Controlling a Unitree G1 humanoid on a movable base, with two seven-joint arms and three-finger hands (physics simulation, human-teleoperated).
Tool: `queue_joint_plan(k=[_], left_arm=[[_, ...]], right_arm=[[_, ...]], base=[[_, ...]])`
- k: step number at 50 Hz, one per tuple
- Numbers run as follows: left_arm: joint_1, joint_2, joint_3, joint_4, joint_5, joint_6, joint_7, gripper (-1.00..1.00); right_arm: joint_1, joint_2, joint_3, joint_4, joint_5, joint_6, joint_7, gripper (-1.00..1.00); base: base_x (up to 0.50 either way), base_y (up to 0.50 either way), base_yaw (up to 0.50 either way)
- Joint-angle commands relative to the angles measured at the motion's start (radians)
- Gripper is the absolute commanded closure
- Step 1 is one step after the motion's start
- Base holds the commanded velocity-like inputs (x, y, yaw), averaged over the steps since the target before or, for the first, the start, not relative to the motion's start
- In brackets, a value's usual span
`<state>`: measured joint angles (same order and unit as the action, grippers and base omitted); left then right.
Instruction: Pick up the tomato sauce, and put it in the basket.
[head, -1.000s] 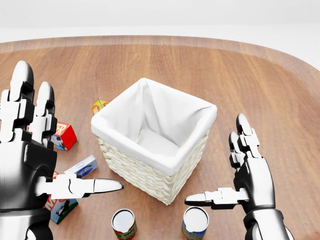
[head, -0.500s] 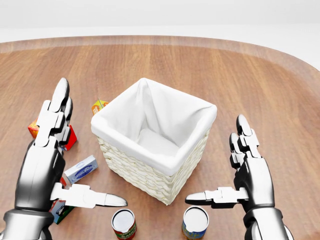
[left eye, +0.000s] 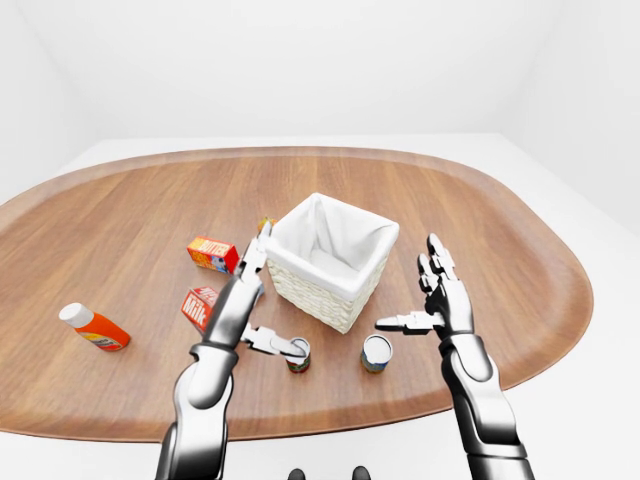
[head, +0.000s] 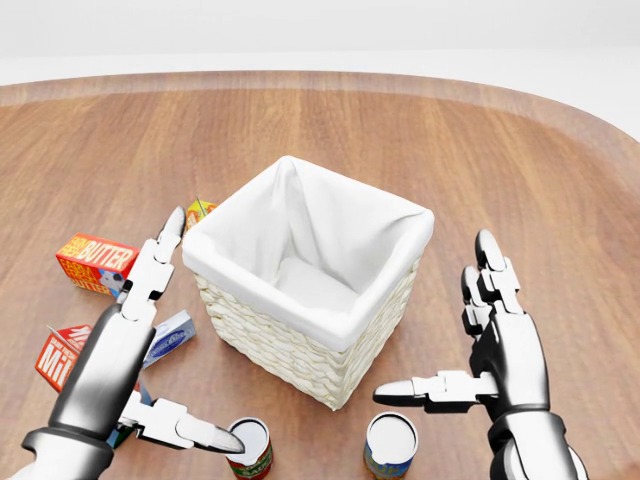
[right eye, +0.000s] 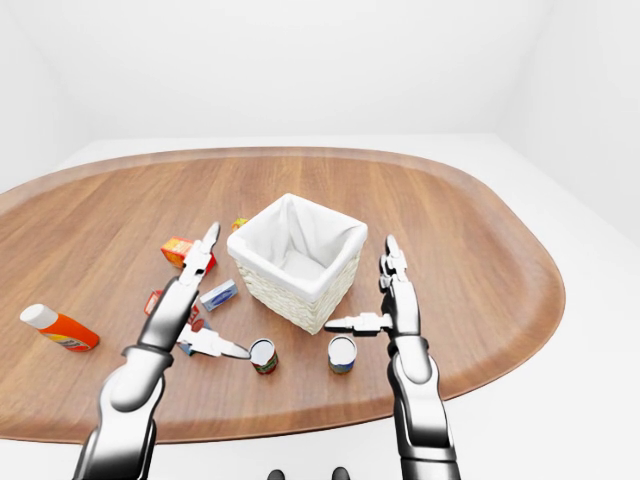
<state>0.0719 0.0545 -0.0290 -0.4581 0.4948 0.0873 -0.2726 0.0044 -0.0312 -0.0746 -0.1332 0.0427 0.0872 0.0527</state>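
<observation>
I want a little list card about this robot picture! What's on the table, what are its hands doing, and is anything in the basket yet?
table: oval wooden table
basket: white-lined wicker basket, looks empty
red-label can: upright, below the basket
blue-label can: upright, to its right
left hand: open, thumb tip over the red-label can
right hand: open, above the blue-label can
boxes: butter box, milk carton
bottle: orange, lying down

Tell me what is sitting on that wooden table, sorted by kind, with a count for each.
Baskets: 1, the white-lined wicker basket
Cans: 2, red-labelled can, blue-labelled can
Boxes and cartons: 5, butter box, milk carton, blue-and-white box, small orange box, blue box partly behind the left hand
Bottles: 1, orange bottle
Total: 9
</observation>
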Motion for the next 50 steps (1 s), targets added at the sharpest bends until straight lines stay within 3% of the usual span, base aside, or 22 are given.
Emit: queue_joint_plan(k=[1,50], left_arm=[[0.017,-0.003,-0.005,0.007,0.069,0.0,-0.017,-1.0],[0.032,-0.001,-0.031,0.161,0.204,0.0,0.046,-1.0]], right_arm=[[-0.001,0.001,0.003,0.022,-0.003,-0.007,-0.001,-1.0],[-0.008,0.0,0.003,0.036,-0.002,-0.009,-0.004,-1.0]], base=[[0.0,0.0,0.0],[0.0,0.0,0.0]])
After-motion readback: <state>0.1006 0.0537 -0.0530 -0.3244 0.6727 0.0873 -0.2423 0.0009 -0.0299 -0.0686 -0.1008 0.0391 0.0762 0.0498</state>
